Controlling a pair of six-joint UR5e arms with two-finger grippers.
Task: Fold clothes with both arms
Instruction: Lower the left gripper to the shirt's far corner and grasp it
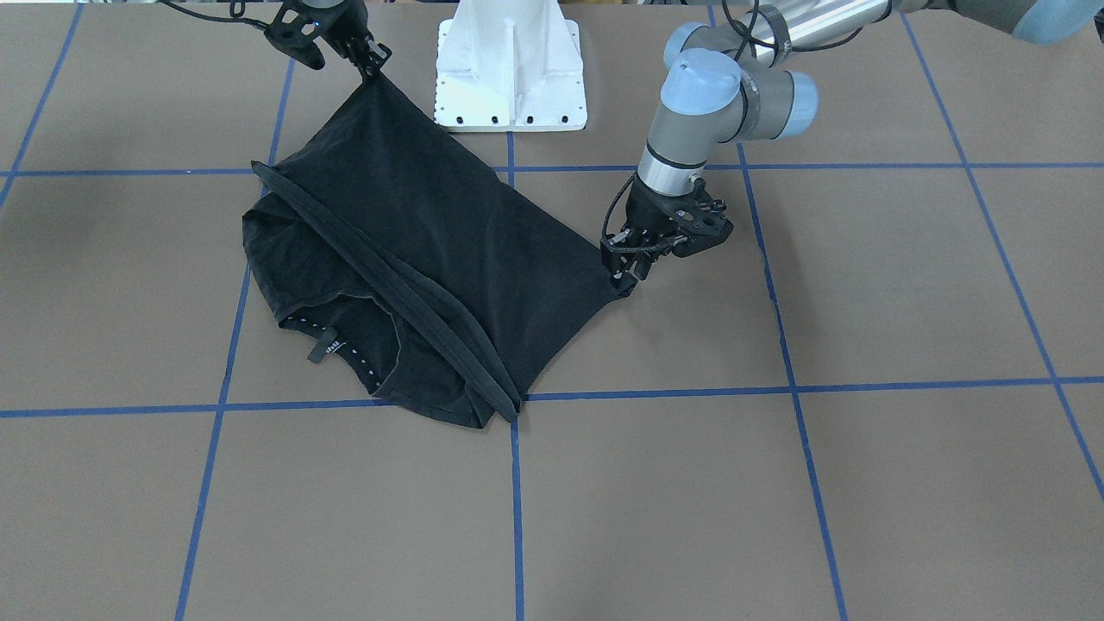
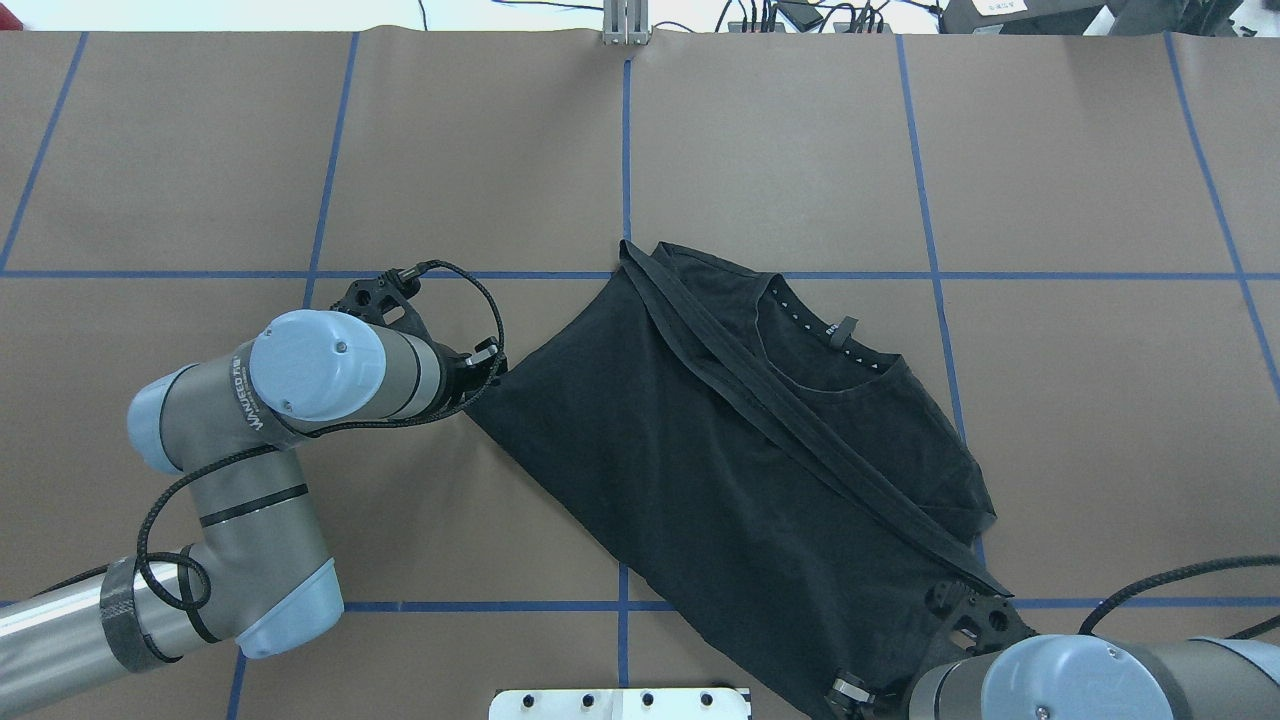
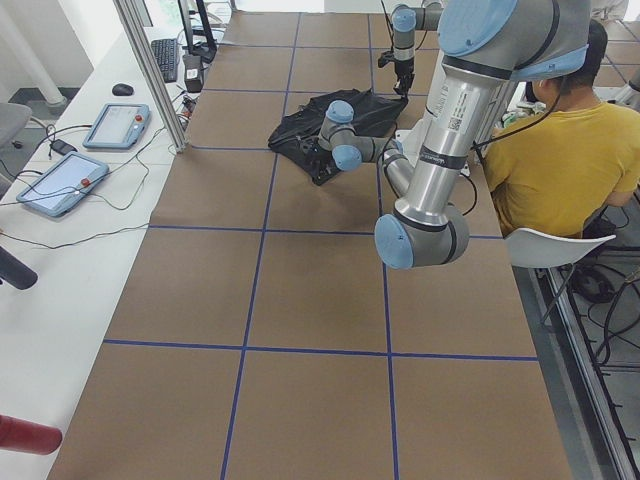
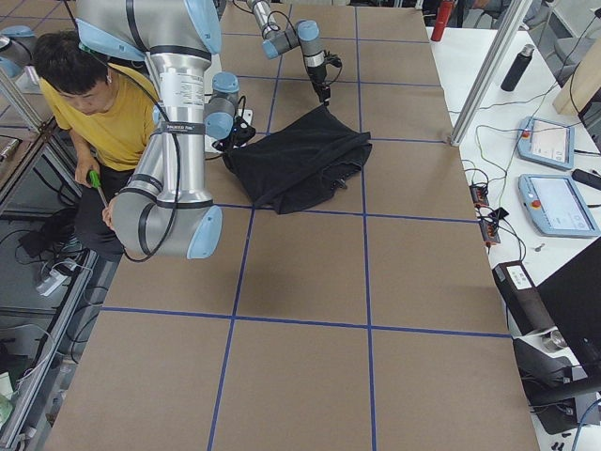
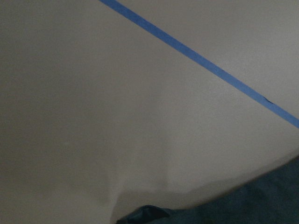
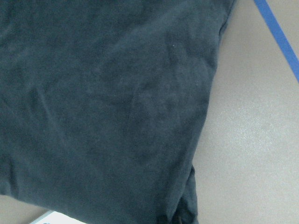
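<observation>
The black T-shirt [image 1: 448, 224] lies partly folded on the brown table, collar and neck tag facing up, with a hem band running diagonally across it [image 2: 800, 440]. Only plain black cloth shows, besides the neck tag and a row of small white dots along the neckline. My left gripper [image 1: 625, 278] is low at the table, closing on one corner of the shirt [image 2: 488, 378]. My right gripper [image 1: 373, 71] is shut on the opposite corner near the base and holds it raised, so the cloth tents up to it. In the overhead view the right gripper [image 2: 850, 692] is cut off by the bottom edge. Both wrist views show black cloth [image 6: 103, 107] [image 5: 261, 205] close up.
The white base mount [image 1: 509, 78] stands just beside the raised corner. Blue tape lines [image 2: 625, 150] grid the table. A person in a yellow shirt [image 3: 550, 150] sits behind the robot. Touch pendants [image 4: 554, 202] and cables lie on the white side bench.
</observation>
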